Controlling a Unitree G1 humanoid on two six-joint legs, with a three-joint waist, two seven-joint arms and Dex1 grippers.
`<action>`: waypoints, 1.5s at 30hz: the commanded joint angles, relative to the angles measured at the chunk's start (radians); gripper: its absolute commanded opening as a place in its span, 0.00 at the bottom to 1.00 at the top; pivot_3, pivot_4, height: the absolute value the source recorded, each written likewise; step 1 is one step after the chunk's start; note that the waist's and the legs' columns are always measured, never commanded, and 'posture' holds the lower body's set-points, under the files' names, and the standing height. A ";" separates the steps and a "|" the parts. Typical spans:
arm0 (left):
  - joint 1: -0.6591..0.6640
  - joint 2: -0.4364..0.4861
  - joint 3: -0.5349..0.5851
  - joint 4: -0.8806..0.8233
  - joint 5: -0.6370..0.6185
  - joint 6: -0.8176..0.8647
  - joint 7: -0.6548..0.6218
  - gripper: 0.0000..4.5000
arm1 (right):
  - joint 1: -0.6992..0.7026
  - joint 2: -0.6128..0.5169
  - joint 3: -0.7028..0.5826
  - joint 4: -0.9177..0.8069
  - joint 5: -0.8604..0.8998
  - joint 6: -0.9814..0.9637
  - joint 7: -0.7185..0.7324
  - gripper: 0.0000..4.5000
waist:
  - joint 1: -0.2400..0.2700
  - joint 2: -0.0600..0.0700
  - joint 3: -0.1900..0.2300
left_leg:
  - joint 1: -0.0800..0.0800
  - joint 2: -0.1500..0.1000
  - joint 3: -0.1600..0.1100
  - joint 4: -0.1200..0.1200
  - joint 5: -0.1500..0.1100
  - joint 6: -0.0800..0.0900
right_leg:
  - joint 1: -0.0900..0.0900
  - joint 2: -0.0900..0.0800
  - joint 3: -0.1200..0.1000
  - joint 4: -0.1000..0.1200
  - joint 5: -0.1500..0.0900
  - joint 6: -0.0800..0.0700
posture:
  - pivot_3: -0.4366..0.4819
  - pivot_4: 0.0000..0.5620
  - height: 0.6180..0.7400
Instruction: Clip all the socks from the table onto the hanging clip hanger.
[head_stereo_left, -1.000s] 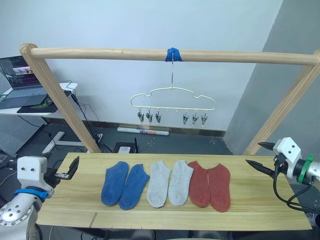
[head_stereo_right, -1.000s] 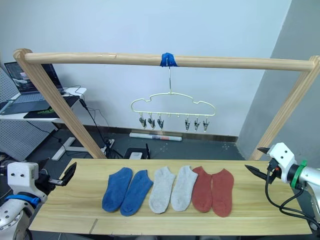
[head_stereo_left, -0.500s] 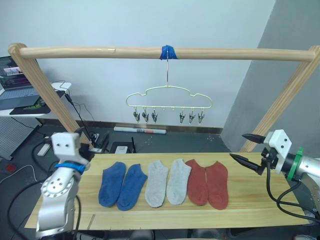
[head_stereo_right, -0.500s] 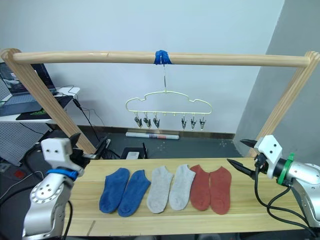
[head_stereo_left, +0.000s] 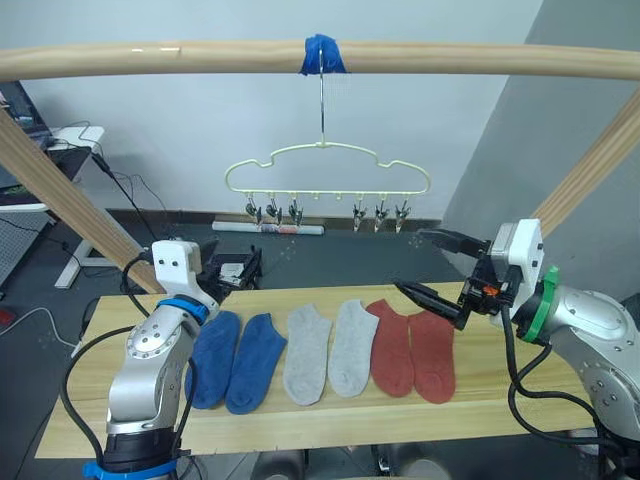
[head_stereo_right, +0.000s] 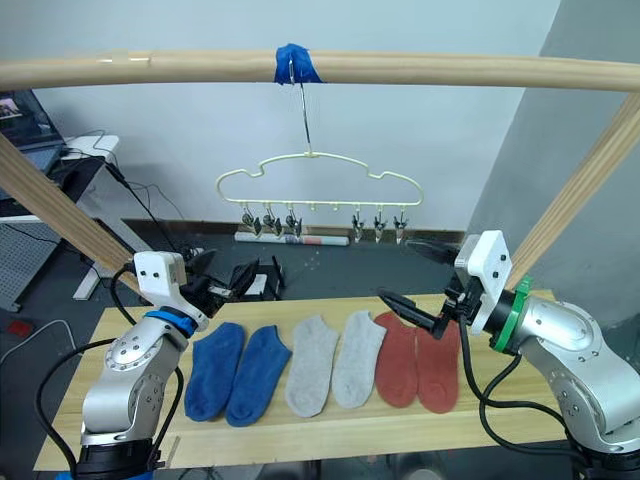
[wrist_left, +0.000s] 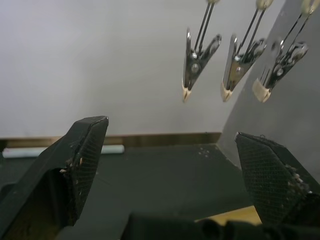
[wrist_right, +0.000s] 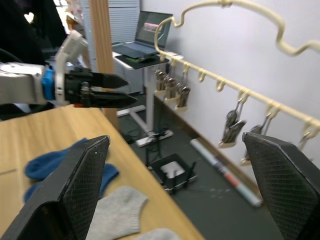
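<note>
Six socks lie in a row on the table (head_stereo_left: 500, 410): two blue socks (head_stereo_left: 236, 360), two grey socks (head_stereo_left: 328, 350) and two red socks (head_stereo_left: 413, 350). The cream clip hanger (head_stereo_left: 325, 176) hangs by its hook from the crossbar above them, its metal clips (wrist_left: 195, 59) empty. My left gripper (head_stereo_left: 240, 272) is open, raised over the table's back edge behind the blue socks and pointing toward the back wall. My right gripper (head_stereo_left: 434, 268) is open wide, held above the far ends of the red socks and pointing left. Neither gripper holds anything.
The wooden crossbar (head_stereo_left: 480, 58) with blue tape (head_stereo_left: 321, 54) spans the top, carried by slanted posts at the left (head_stereo_left: 60, 200) and right (head_stereo_left: 595, 165). A desk with a laptop (wrist_right: 147, 35) stands beyond the table's left end. Cables lie on the dark floor behind the table.
The camera has moved closer and higher. My left gripper swung in toward the blue socks. My right gripper moved left from the table's right end to above the red socks. The socks stayed put.
</note>
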 joint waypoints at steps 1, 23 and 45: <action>-0.022 0.004 0.011 -0.067 -0.023 -0.017 -0.003 1.00 | -0.012 -0.025 -0.026 -0.045 0.056 0.024 0.005 0.99 | -0.004 -0.001 0.016 | 0.000 0.000 0.001 0.000 0.000 0.000 | -0.001 0.000 0.002 0.000 0.000 0.000 | 0.23 0.51 1.00; -0.034 -0.065 0.012 -0.066 0.049 -0.168 0.101 0.61 | 0.046 -0.076 -0.042 -0.064 0.063 0.030 0.000 1.00 | -0.007 -0.009 0.063 | -0.004 0.001 0.009 0.000 0.000 0.000 | -0.007 0.000 0.006 0.000 -0.001 0.008 | 0.23 0.55 1.00; -0.160 -0.087 -0.002 -0.026 0.054 -0.190 0.132 0.61 | 0.038 -0.068 -0.037 -0.074 0.065 0.036 -0.022 1.00 | -0.008 -0.009 0.066 | -0.017 0.001 0.012 0.002 0.000 0.000 | -0.022 0.000 0.008 0.000 0.004 0.006 | 0.23 0.55 1.00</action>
